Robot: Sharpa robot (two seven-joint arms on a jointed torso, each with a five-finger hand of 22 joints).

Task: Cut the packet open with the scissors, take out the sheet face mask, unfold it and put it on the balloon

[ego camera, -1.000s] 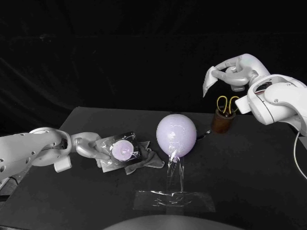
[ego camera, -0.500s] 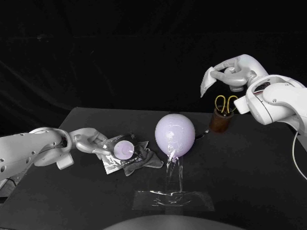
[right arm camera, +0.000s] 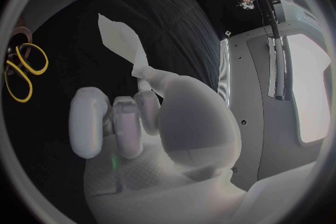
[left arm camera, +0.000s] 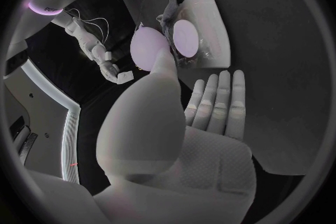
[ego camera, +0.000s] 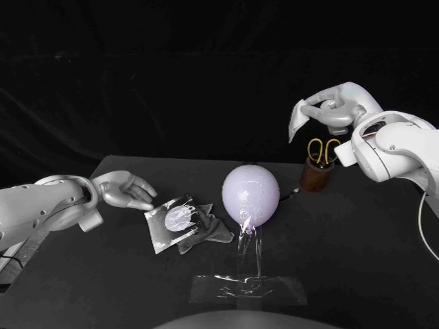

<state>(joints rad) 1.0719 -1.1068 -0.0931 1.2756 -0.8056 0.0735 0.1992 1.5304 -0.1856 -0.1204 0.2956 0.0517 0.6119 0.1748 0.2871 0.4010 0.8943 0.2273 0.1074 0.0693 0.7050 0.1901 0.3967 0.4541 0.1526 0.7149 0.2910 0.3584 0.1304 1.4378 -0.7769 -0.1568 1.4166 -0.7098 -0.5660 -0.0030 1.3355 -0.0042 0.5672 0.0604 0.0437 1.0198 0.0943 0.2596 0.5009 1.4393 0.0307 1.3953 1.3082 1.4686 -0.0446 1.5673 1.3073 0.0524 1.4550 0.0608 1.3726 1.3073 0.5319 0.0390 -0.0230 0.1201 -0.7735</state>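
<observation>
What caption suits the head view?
Left hand open beside packet; right hand pinches a white piece near scissors; balloon between.

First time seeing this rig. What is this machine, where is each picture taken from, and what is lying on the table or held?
It is a robot with two white arms, each ending in a silver hand, at a black table. One picture looks down from its head; the two round ones come from cameras at its wrists. On the table are a lilac balloon on a clear stand, yellow-handled scissors in a brown cup, and a packet beside crumpled grey material. The left hand is open near the packet, holding nothing. The right hand, raised above the scissors, pinches a white piece; I cannot tell what it is.
</observation>
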